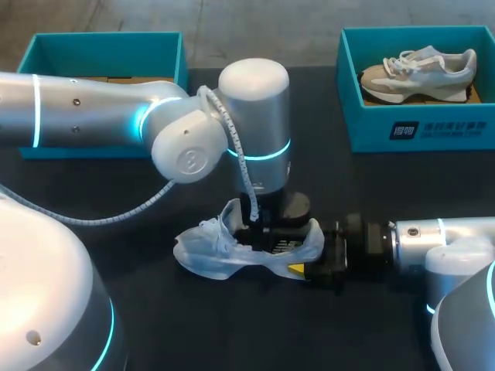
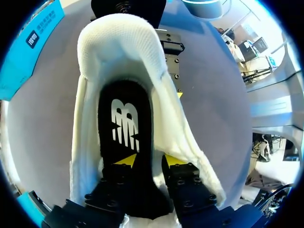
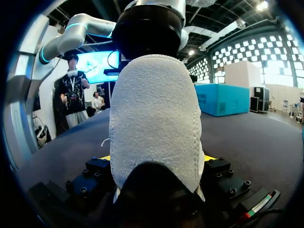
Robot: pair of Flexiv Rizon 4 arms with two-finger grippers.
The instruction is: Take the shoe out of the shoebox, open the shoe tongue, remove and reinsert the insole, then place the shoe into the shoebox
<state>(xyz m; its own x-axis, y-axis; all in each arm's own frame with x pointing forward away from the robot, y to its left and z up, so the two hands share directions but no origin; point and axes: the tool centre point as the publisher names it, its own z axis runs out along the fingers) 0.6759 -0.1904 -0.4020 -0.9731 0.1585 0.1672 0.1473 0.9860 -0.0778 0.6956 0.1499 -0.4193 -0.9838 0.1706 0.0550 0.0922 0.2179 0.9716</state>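
"shoe first: where was it?"

"on the dark table, near the middle and towards the near edge. it sat sole down, toe to the left, heel to the right, well apart from both boxes."

"and the arms?"

"the right gripper came in low from the right. its two fingers were closed on the heel, one yellow tip pressed against each side of the white fabric."

"the other one?"

"the left gripper came straight down from above into the shoe's opening, just ahead of the heel. the black insole, with a white mark on it, lay inside the shoe and ran under that gripper."

"was it gripping the insole?"

"i could not tell whether it was open or pinching anything."

"was the insole out yet?"

"no, it was lying flat in the shoe, with the white lining rising around it."

"the boxes?"

"the left box stood at the far left, partly behind the left arm. the right box stood at the far right with a second shoe inside, beige and white, on its side."
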